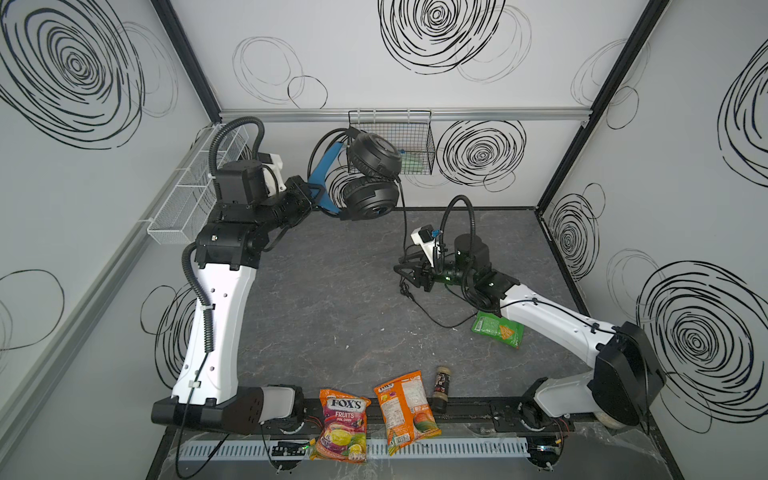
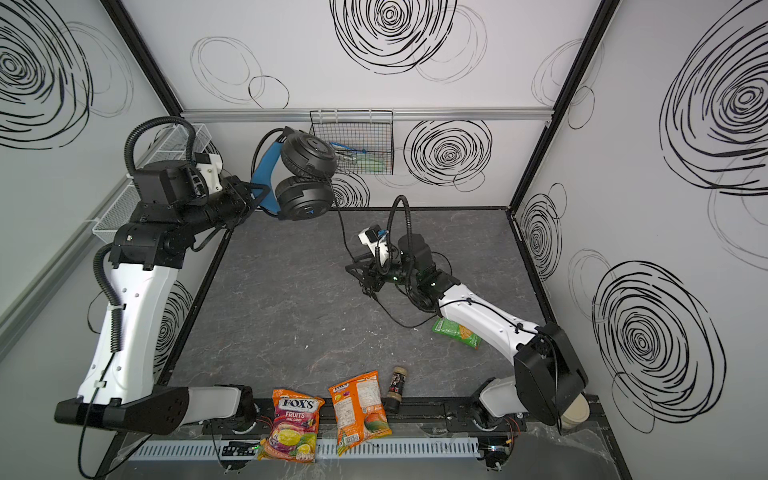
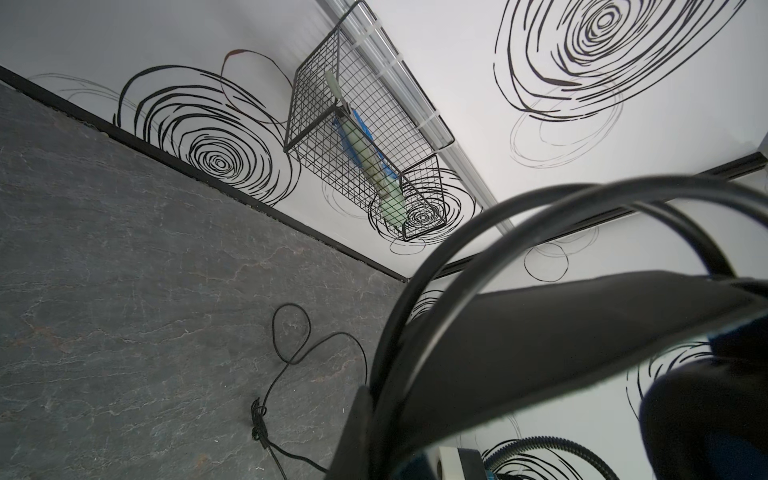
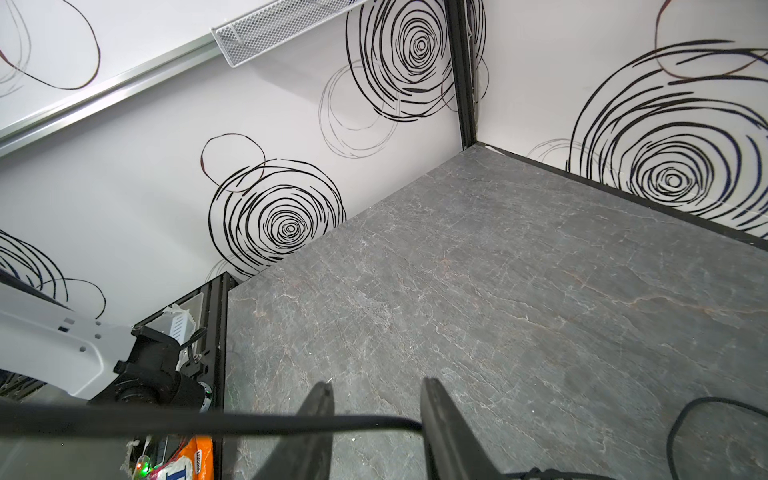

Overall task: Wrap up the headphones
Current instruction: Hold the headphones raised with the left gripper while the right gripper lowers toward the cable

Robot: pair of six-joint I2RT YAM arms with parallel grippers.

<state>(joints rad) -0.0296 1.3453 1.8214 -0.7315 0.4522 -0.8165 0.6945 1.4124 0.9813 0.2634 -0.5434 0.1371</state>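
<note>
Above the far edge of the grey desk (image 1: 332, 299) the headphones (image 1: 374, 160) are held in the clenched left pincer (image 1: 315, 195); their cable (image 1: 403, 216) is trailed down rightward across the parted right pincer (image 1: 406, 277), the nearer arm.

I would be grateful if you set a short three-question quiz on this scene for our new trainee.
1. True or false: the headphones lie on the table.
2. Which gripper holds the blue headband? A left, B right, C neither.
3. What thin thing runs across the right gripper's open jaws?
Key: 1 false, they are held up off it. 2 A, the left gripper. 3 the cable.
</note>
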